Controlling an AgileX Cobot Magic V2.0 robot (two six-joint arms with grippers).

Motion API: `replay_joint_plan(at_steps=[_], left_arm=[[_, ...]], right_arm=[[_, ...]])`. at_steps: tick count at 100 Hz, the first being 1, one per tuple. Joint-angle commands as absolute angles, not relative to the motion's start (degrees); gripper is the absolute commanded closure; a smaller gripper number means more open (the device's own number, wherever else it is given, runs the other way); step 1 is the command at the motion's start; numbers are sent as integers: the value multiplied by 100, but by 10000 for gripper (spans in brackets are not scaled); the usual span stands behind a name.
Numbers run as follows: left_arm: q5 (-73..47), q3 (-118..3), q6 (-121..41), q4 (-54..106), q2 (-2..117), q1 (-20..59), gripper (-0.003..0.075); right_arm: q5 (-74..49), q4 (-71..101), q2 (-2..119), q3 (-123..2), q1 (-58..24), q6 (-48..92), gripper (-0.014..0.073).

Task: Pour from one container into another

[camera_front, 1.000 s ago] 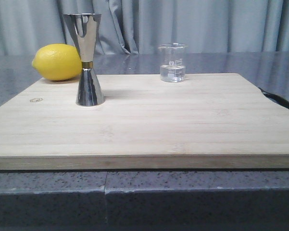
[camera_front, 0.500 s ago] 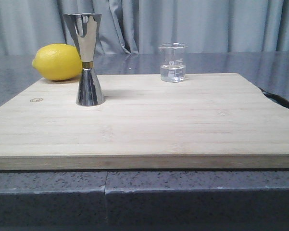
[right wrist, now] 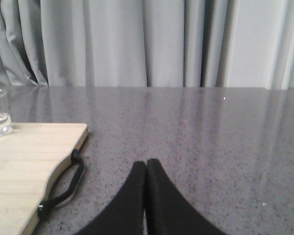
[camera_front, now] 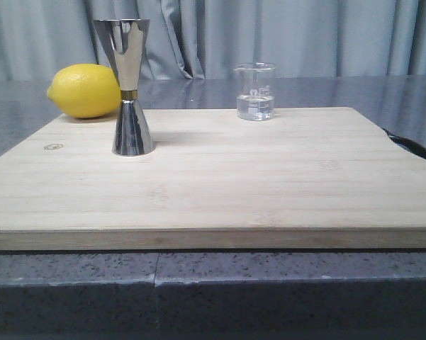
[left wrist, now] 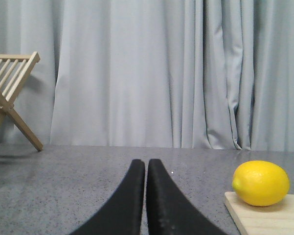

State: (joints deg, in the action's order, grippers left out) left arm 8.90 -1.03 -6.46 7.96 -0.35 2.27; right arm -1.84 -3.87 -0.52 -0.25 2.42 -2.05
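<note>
Beaker [camera_front: 255,92] w/ clear liquid sits at board's [camera_front: 220,184] far edge; jigger [camera_front: 127,85] upright nr far-left corner, by lemon [camera_front: 83,91]. Left gripper [left wrist: 146,169] & right gripper [right wrist: 146,169]: fingers together, holding nothing.

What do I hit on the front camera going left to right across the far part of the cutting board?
lemon → steel jigger → glass beaker with clear liquid in the bottom → the board's black strap at the right edge. The jigger stands nearer the camera than the other two.
</note>
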Motion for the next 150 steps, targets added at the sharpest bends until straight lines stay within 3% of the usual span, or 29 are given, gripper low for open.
replay_joint_plan(at_steps=[1,34,67,125,133,142,150], left_arm=[[885,-612,-617,978,-177,278,739],[-1220,-2639,-639,735,1170,278,739],[-940,-3076,-639,735,2056,278,739],[-931,-3076,-639,735,2091,278,734],[-931,-3054,-629,735,2103,278,650],[-931,-3054,-629,735,2140,255,381],[-918,-3054,-629,735,2186,255,155]], right_arm=[[-353,-347,-178,-581,250,-185,665],[-1924,-360,755,-2451,250,0,665],[-1747,-360,1351,-3086,250,0,665],[-1969,-360,1351,-3074,250,0,640],[-1999,-360,1351,-3074,250,0,503],[-2044,-360,1351,-3074,250,0,254],[-2098,-360,1351,-3074,250,0,84]])
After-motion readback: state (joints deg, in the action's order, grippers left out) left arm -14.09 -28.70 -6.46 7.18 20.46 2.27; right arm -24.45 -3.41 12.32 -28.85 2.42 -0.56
